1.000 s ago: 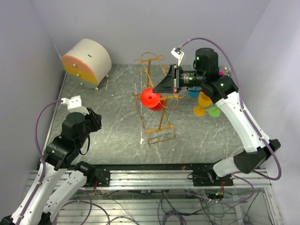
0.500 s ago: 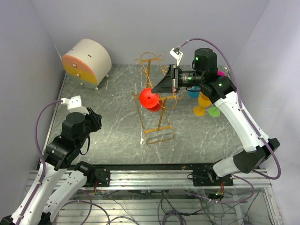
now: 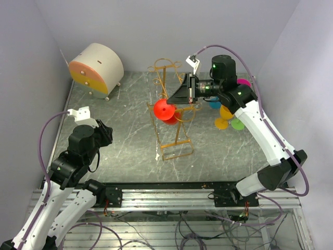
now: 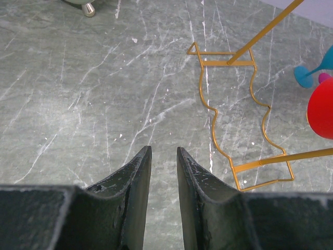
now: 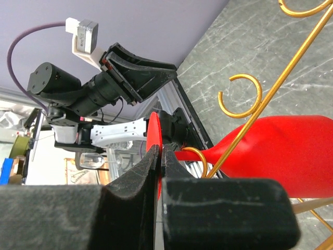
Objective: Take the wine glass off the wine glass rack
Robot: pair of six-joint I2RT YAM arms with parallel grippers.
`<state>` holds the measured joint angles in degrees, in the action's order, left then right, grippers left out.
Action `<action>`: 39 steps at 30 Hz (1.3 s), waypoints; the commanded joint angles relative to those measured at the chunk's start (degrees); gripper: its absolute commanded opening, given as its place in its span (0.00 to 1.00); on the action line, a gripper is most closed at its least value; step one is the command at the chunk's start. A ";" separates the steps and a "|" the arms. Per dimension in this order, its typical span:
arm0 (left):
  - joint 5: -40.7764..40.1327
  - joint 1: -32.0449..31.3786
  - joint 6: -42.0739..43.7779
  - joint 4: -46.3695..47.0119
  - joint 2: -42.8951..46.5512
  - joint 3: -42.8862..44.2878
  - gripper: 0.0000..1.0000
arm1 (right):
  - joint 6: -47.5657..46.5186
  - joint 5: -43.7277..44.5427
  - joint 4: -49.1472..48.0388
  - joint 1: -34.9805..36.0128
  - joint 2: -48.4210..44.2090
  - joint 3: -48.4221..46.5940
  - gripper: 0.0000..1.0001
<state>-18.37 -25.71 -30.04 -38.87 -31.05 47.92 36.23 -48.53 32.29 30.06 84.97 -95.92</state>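
Grey marble worktop carries the rack. Your right gripper pinches the foot of the red wine glass at a hook, clear only from its wrist camera; your left gripper hangs narrowly parted, empty.

2 white arms, black joints, purple cables, textured black fingers

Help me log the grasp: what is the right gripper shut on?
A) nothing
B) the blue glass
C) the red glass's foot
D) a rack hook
C: in the right wrist view the right gripper pinches the thin disc foot of the red glass, whose stem passes through a hook of the rack.
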 commanded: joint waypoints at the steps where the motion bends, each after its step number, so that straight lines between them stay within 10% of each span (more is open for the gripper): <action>1: -1.32 -0.21 -0.54 0.91 0.53 0.07 0.37 | 0.34 -1.50 -2.72 -0.01 0.10 0.50 0.00; 23: -0.98 -0.12 -0.46 1.16 0.60 0.02 0.37 | 1.82 -7.37 -6.78 0.08 0.75 1.40 0.00; 39: -1.72 -0.19 -0.78 0.74 0.11 0.15 0.38 | 28.19 -21.50 -50.24 1.14 7.16 -2.34 0.00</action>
<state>-18.46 -25.71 -30.41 -38.89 -31.59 47.92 54.02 -66.50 -0.78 30.89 89.62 -94.63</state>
